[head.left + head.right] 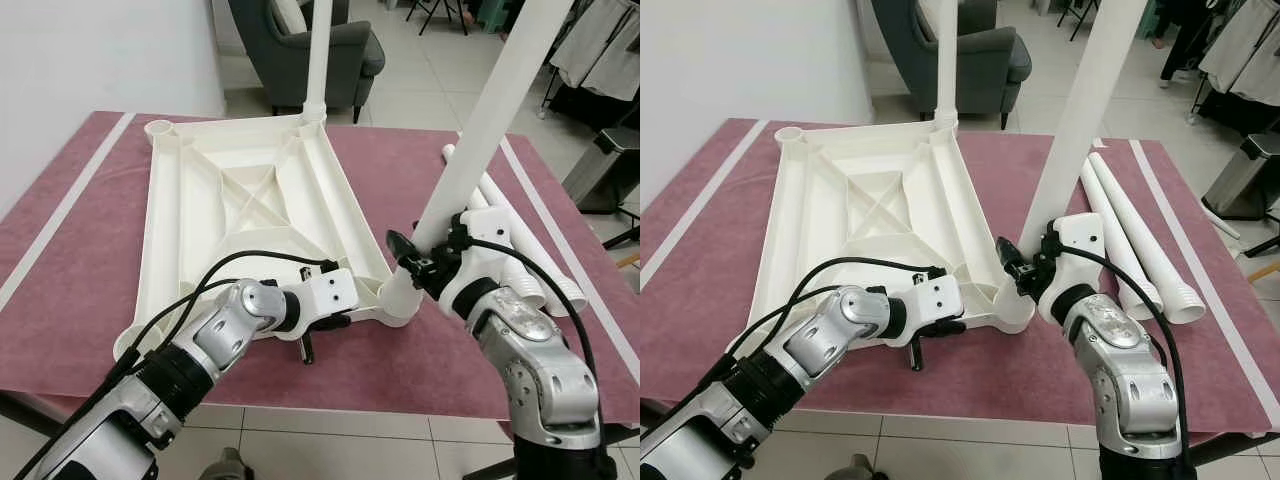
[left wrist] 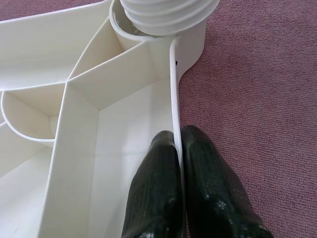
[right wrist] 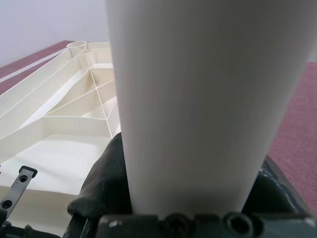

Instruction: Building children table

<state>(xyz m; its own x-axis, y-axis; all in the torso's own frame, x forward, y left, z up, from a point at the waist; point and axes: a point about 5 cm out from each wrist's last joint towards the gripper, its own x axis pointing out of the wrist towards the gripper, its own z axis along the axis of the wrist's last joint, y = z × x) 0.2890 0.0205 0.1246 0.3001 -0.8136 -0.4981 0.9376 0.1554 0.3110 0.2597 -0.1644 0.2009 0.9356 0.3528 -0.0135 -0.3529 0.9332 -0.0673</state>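
Note:
A white plastic tabletop [image 1: 250, 190] lies upside down on the maroon table cover. One white leg [image 1: 318, 50] stands upright in its far right corner. A second leg [image 1: 480, 130] leans to the right, its ribbed base just over the near right corner socket [image 1: 400, 300]. My right gripper [image 1: 422, 262] is shut on this leg just above the socket, and the leg [image 3: 198, 99] sits between its black fingers [image 3: 101, 186]. My left gripper [image 2: 179, 136] is shut on the tabletop's thin front rim [image 2: 174, 89], close to that same socket.
Two spare white legs [image 1: 1130, 230] lie on the cover to the right. The far left socket [image 1: 160, 128] stands open. A grey armchair [image 1: 350, 50] is behind the table and a bin [image 1: 605, 165] at the right. The table's front edge is near my arms.

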